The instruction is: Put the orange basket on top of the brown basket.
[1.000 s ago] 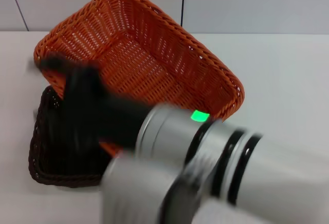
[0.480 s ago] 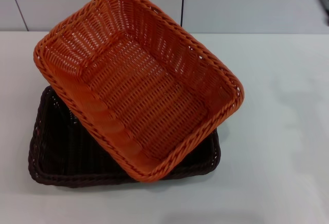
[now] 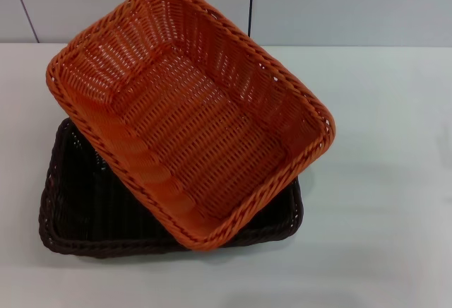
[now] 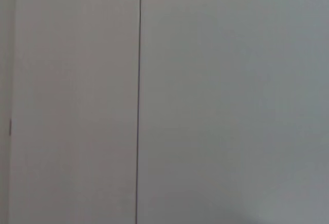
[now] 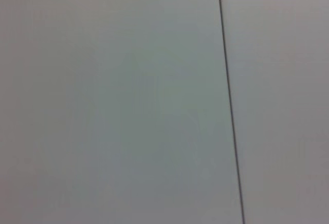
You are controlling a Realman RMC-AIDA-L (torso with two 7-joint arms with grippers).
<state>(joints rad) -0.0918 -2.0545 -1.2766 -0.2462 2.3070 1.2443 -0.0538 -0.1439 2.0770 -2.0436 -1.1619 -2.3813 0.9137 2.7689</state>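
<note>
1. Although the orange basket (image 3: 191,110) is seen resting on the brown basket (image 3: 85,209), it is not squared up with it — its long axis is turned diagonally, running from the far left towards the near right, while the brown basket's long axis is laid across the view from left to right.
2. One near corner of the orange basket is carried out past the brown basket's right end, and its far end is raised clear of the brown rim and overhangs the white table (image 3: 381,181) behind.
3. No gripper is shown in the head view, so which arm is nearer to the baskets cannot be told.
4. Only a plain pale wall panel with a dark seam (image 4: 139,100) is shown in the left wrist view, and the same sort of panel in the right wrist view; both arms are judged to be drawn back and pointed away from the work.
5. How wide either gripper is held, and whether anything is gripped, cannot be told — neither is in view.
6. Stacking is judged essentially done; only a straightening turn might be left.
</note>
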